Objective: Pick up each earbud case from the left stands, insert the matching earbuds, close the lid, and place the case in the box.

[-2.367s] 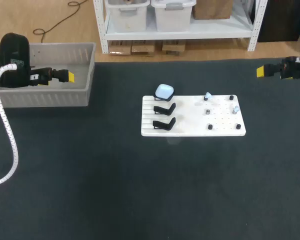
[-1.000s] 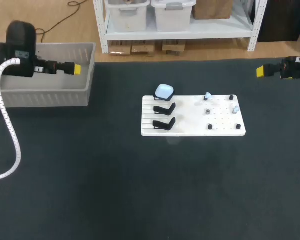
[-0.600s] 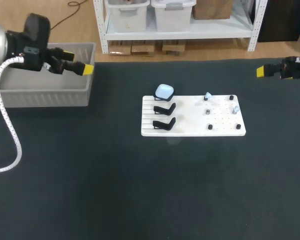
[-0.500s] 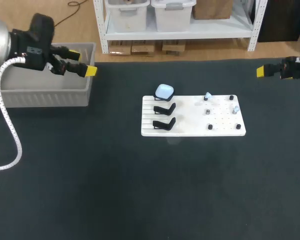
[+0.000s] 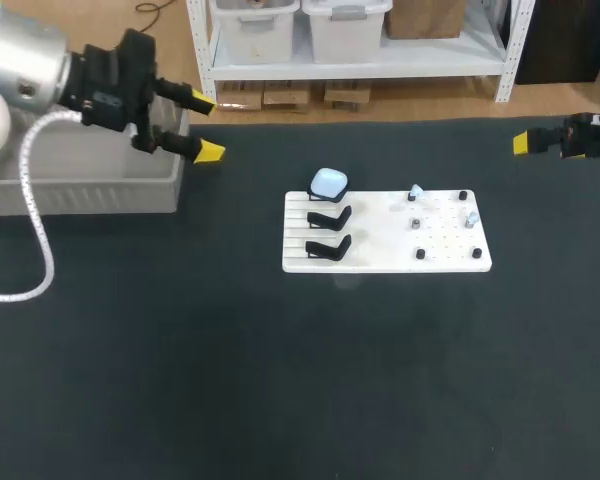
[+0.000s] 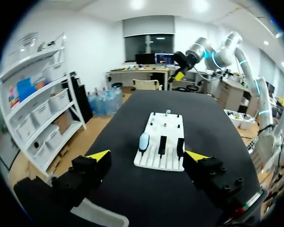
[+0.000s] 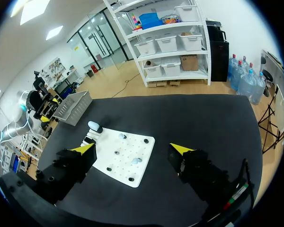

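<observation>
Black cloth covers the counter (image 5: 280, 380), with the grey box (image 5: 100, 190) at its far left corner and a white board (image 5: 380, 258) near the middle. The left gripper (image 5: 206, 126) was above the box a couple of seconds ago; it has since swung out past the box's right side and now hangs over the counter facing the board, its fingers spread wide and holding nothing. That reads as the reach for a case begun. The right gripper (image 7: 132, 148) has not moved from the far right edge, also wide open and empty. One pale blue case (image 5: 328, 183) sits on the farthest of three black stands (image 5: 329, 216); the other two are bare. Small earbuds (image 5: 416, 191) lie on the board's right half.
</observation>
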Robot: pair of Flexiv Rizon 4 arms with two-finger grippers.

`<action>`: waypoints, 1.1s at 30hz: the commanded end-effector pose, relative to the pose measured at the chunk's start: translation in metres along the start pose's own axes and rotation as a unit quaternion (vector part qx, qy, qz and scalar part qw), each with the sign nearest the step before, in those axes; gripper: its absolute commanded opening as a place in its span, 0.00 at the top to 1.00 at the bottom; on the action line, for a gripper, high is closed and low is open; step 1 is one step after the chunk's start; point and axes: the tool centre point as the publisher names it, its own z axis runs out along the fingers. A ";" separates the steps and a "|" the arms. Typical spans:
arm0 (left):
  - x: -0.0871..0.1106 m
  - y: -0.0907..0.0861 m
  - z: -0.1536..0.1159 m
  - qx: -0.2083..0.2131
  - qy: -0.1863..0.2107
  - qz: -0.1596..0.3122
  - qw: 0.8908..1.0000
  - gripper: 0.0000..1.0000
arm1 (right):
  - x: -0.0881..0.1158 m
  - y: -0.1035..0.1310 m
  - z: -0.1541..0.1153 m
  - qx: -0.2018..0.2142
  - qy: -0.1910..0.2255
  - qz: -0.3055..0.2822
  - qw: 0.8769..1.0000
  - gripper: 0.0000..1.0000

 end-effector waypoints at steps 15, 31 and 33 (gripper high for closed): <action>0.020 0.013 0.056 0.085 -0.006 -0.004 0.996 0.00 | 0.000 0.001 -0.001 0.001 0.000 0.000 1.000 0.00; 0.023 0.016 0.100 0.084 -0.024 0.020 0.996 0.00 | 0.000 0.001 -0.001 0.001 0.000 0.000 1.000 0.00; 0.023 0.015 0.105 0.084 -0.024 0.025 0.996 0.00 | 0.000 0.001 -0.001 0.001 0.000 0.000 1.000 0.00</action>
